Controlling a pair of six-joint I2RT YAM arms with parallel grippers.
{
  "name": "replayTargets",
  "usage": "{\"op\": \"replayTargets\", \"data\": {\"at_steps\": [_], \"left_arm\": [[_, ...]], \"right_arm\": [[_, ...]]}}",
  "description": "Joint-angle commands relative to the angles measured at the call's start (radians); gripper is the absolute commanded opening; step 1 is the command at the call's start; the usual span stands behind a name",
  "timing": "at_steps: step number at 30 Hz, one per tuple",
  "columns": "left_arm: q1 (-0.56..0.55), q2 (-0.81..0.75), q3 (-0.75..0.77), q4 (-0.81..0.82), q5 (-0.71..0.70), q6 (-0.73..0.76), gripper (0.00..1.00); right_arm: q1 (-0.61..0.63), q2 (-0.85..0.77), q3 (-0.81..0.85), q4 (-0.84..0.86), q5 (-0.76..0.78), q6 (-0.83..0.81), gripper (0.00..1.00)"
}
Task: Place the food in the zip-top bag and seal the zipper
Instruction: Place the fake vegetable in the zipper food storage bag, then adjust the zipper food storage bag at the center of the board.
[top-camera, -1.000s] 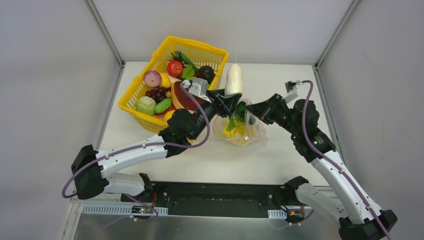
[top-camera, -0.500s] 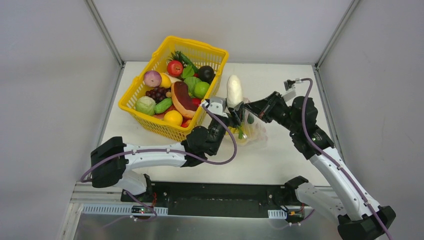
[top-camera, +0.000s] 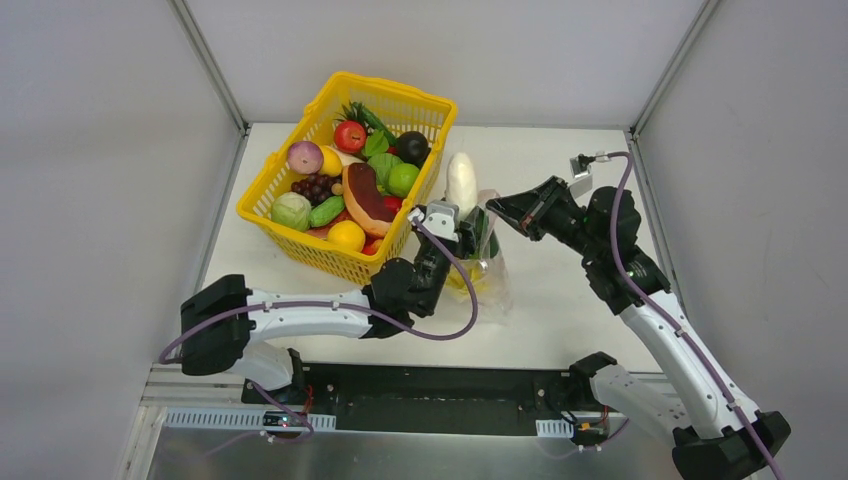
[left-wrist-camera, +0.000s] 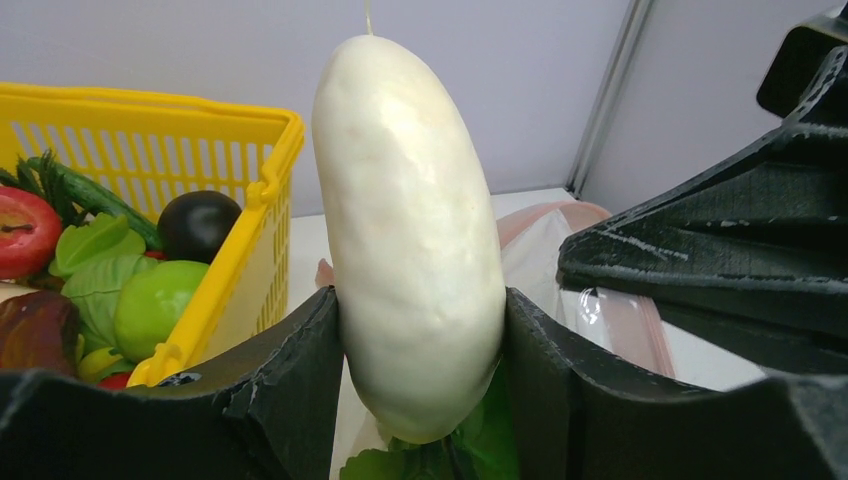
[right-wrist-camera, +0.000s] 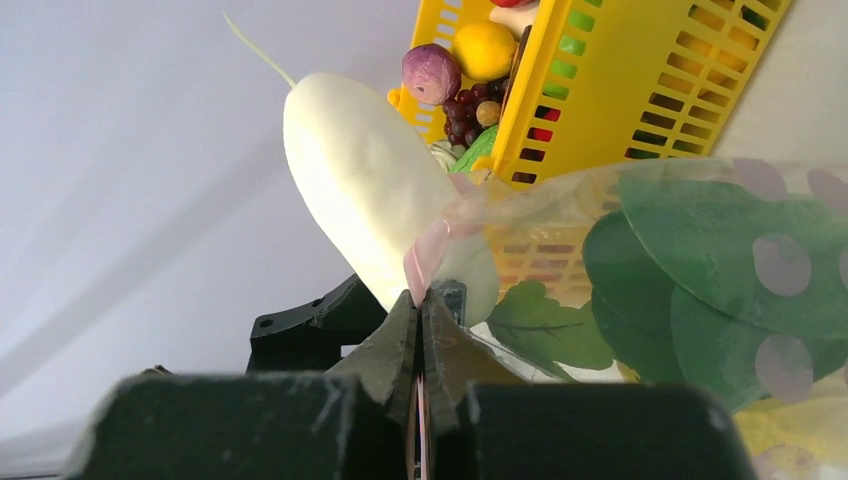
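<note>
My left gripper (top-camera: 462, 222) grips the white radish (top-camera: 461, 184), held upright with its lower end in the mouth of the clear zip-top bag (top-camera: 489, 268); the radish fills the left wrist view (left-wrist-camera: 410, 240). Leafy greens (left-wrist-camera: 480, 440) and yellow food lie inside the bag. My right gripper (top-camera: 497, 211) is shut on the bag's pinkish zipper edge (right-wrist-camera: 424, 262) and holds it up. The radish (right-wrist-camera: 365, 205) and the greens (right-wrist-camera: 700, 280) in the bag show in the right wrist view.
The yellow mesh basket (top-camera: 300, 245) stands left of the bag, holding a tomato (top-camera: 349, 135), green lime (top-camera: 403, 178), red onion (top-camera: 305, 157), grapes, cabbage (top-camera: 291, 211) and other toy food. White enclosure walls stand close around the table.
My left gripper moved down a little with the radish, tipping it upright into the bag's mouth. My right gripper lifted the bag's edge; the bag now stands taller and narrower.
</note>
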Motion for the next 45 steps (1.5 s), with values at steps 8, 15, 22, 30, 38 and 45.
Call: {"op": "replayTargets", "data": {"at_steps": [8,15,22,30,38,45], "left_arm": [[0.004,-0.219,0.024,-0.361,0.138,-0.078,0.8],[0.104,-0.304,0.041,-0.576,0.314,-0.255,0.79],[0.21,-0.354,0.239,-1.054,0.592,-0.31,0.73],[0.262,-0.244,0.506,-1.573,0.654,-0.348,0.72],[0.293,-0.259,0.48,-1.687,0.701,-0.487,0.78],[0.293,-0.269,0.415,-1.732,0.71,-0.552,0.66]], "right_arm": [[-0.022,-0.018,0.018,0.092,-0.005,0.019,0.0],[-0.025,-0.024,0.012,0.093,-0.01,0.012,0.0],[-0.027,-0.013,0.013,0.098,-0.028,0.006,0.0],[-0.027,-0.018,-0.019,0.116,-0.059,-0.049,0.0],[-0.028,-0.005,-0.006,0.069,-0.053,-0.088,0.0],[-0.028,0.006,0.0,0.068,-0.058,-0.095,0.0]]}}
